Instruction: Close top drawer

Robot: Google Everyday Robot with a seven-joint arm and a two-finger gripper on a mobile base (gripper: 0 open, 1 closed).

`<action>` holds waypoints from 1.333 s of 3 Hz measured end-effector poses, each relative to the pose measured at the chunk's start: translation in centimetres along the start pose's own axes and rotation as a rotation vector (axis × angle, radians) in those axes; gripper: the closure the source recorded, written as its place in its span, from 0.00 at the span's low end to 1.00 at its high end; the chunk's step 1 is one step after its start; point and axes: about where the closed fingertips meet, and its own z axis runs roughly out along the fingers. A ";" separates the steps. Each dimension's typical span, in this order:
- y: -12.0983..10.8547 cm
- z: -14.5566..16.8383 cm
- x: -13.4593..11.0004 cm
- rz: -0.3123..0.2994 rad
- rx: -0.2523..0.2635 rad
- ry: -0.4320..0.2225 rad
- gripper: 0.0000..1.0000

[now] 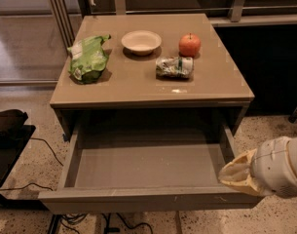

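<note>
At lower right, the pale tool (229,174), whose grip I cannot tell, sits beside the open, wide grey-brown top drawer (148,200); off-centre pushing might jam it.

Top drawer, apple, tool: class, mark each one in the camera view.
top drawer (143,162), camera view, on its bare inner floor.
apple (190,45), camera view, on its red front side.
tool (231,173), camera view, on its pale tip by the drawer's front right corner.
</note>
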 end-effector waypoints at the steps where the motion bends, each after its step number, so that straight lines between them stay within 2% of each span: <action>1: 1.8 4.0 2.5 0.049 0.001 -0.013 1.00; 3: 3.2 9.8 5.5 0.038 0.004 -0.004 1.00; 4: 2.8 11.6 6.1 0.030 0.009 0.006 0.81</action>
